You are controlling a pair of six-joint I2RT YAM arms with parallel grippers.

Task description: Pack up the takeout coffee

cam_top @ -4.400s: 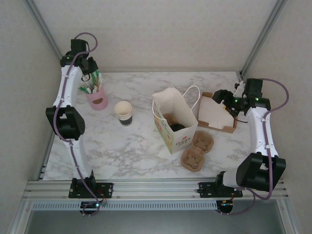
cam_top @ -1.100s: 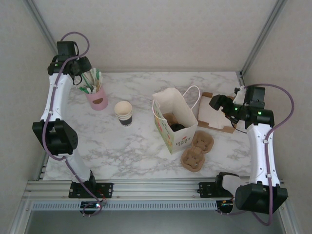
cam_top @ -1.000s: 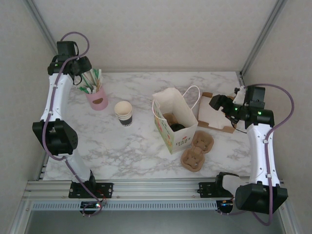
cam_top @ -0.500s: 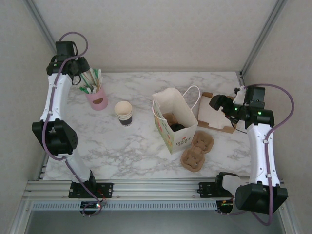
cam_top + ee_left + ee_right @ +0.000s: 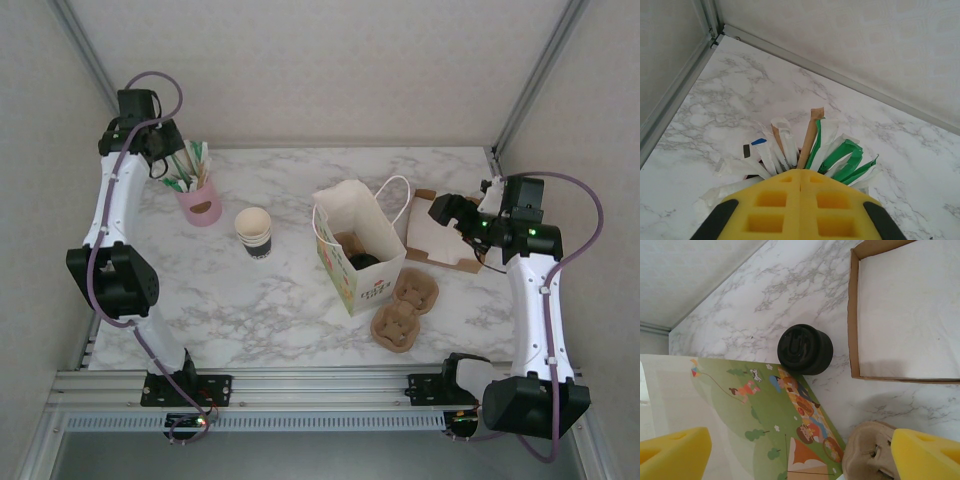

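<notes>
The paper bag [image 5: 360, 262] stands upright on the marble counter [image 5: 250, 300] with its mouth open. Low inside the bag sits the takeout coffee [image 5: 361, 260]; from above, just its dark round lid can be made out.

The left pincer [image 5: 166, 163] hangs far to the left of the bag and farther back, above a pink cup [image 5: 202, 204] stuffed with wrapped straws and stirrers. In the left wrist view it is clenched, with its yellow pads [image 5: 770, 215] pressed flat together. A brown-wrapped stick [image 5: 810, 137] runs down to their seam, and whether it is pinched cannot be told.

The right pincer [image 5: 447, 212] hovers to the right of the bag, released, its foam pads [image 5: 675, 452] spread wide. Under it, a squat black cylinder [image 5: 805, 349] stands just beside the bag's printed side, between the bag and a shallow cardboard tray [image 5: 905, 315].

A stack of lidless paper cups [image 5: 254, 231] stands to the bag's left, apart from it. One pulp cup carrier lies at the bag's near right corner.
</notes>
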